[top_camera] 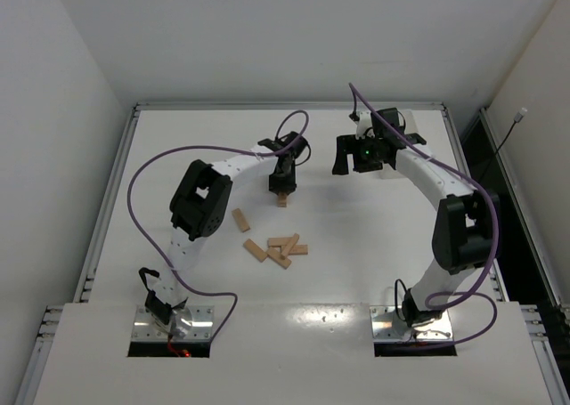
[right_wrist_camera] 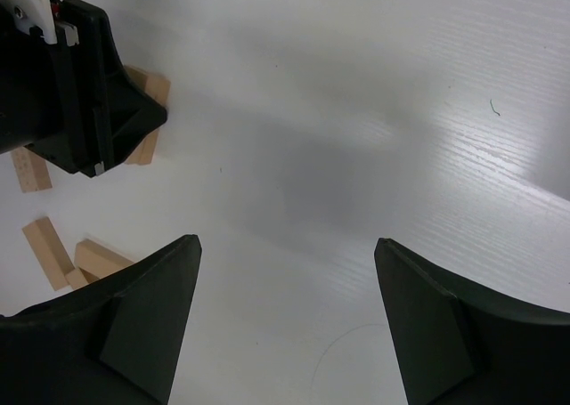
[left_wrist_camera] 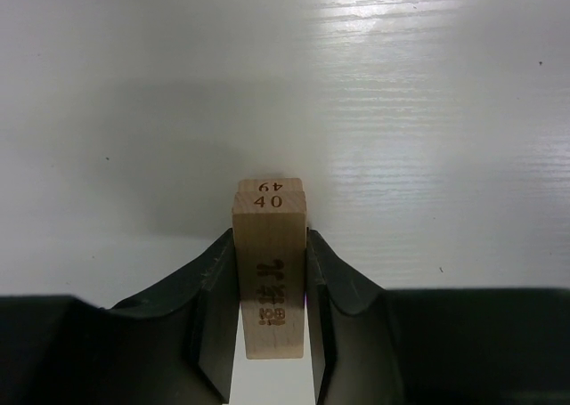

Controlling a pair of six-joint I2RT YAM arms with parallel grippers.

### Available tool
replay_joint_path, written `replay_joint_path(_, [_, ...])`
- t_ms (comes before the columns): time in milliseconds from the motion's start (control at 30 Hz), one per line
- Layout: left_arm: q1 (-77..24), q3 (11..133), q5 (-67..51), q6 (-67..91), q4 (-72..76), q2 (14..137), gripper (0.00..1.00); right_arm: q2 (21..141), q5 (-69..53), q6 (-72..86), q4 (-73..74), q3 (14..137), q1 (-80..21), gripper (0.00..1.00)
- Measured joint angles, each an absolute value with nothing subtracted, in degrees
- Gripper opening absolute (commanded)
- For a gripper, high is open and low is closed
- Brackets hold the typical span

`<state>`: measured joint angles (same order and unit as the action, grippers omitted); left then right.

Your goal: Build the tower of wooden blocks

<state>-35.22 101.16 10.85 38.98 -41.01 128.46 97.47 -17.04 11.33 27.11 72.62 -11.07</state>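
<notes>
The left gripper (left_wrist_camera: 270,243) clamps a wood block (left_wrist_camera: 270,289) by its long sides. Its far end face is stamped 40. A second block (left_wrist_camera: 270,184), stamped 49, shows just beyond it on the white table (left_wrist_camera: 427,111).

left pincer (left_wrist_camera: 270,249) clamped, right pincer (right_wrist_camera: 285,249) spread

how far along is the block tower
Early: no tall stack yet. In hand: the left gripper is shut on one block, with a second block just beyond it, likely the tower's start. The right gripper is open and empty. Left: about five loose blocks, unstacked.
</notes>
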Motion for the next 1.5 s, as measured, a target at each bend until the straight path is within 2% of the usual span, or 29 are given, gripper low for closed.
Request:
replay_joint_path(300, [-33.4, 101.0, 12.4, 40.2, -41.0, 128.5, 0.02, 97.5, -17.0, 11.3, 27.1, 72.6, -11.1, 0.76])
replay_joint_path(333, [-33.2, 101.0, 12.4, 40.2, -41.0, 128.5, 0.08, 97.5, -17.0, 11.3, 27.1, 72.6, -11.1, 0.76])
replay_joint_path(367, [-33.1, 101.0, 12.4, 40.2, -41.0, 128.5, 0.19, 97.5, -17.0, 11.3, 27.1, 72.6, -11.1, 0.76])
replay_joint_path(433, [-33.1, 101.0, 12.3, 40.2, -41.0, 128.5, 0.32, 97.5, -17.1, 11.3, 27.1, 72.6, -11.1, 0.76])
replay_joint_path(467, [-33.1, 101.0, 12.3, 40.2, -41.0, 128.5, 0.43, 97.5, -17.1, 11.3, 27.1, 72.6, -11.1, 0.76])
replay_joint_path(567, [-33.1, 101.0, 12.3, 40.3, -40.5, 128.5, 0.63, 97.5, -17.1, 11.3, 27.1, 72.6, -11.1, 0.76])
replay_joint_path(600, [-33.1, 101.0, 12.3, 40.3, -40.3, 128.5, 0.75, 97.5, -17.1, 11.3, 27.1, 72.6, -11.1, 0.76])
replay_joint_path(667, [-33.1, 100.9, 12.2, 40.4, -39.9, 128.5, 0.88, 97.5, -17.2, 11.3, 27.1, 72.6, -11.1, 0.76])
replay_joint_path(700, [-33.1, 100.9, 12.2, 40.5, -39.8, 128.5, 0.90, 97.5, -17.2, 11.3, 27.1, 72.6, -11.1, 0.76])
replay_joint_path(800, [-33.1, 100.8, 12.3, 40.4, -39.4, 128.4, 0.92, 97.5, -17.2, 11.3, 27.1, 72.6, -11.1, 0.76])
replay_joint_path(900, [-33.1, 99.7, 12.0, 39.9, -38.7, 127.7, 0.99, 97.5, -17.1, 11.1, 27.1, 72.6, -11.1, 0.76])
replay_joint_path(1100, [-34.3, 92.6, 11.6, 39.2, -37.9, 122.1, 0.99, 94.7, -15.6, 10.4, 25.8, 68.5, -11.5, 0.76])
replay_joint_path(1200, [-36.0, 90.4, 12.0, 38.6, -37.8, 117.6, 0.99, 91.7, -14.4, 9.9, 25.6, 66.2, -11.5, 0.78])
replay_joint_path(1500, [-39.3, 90.2, 16.3, 33.5, -34.4, 98.2, 0.99, 81.3, -13.0, 7.5, 24.2, 61.3, -11.6, 0.78])
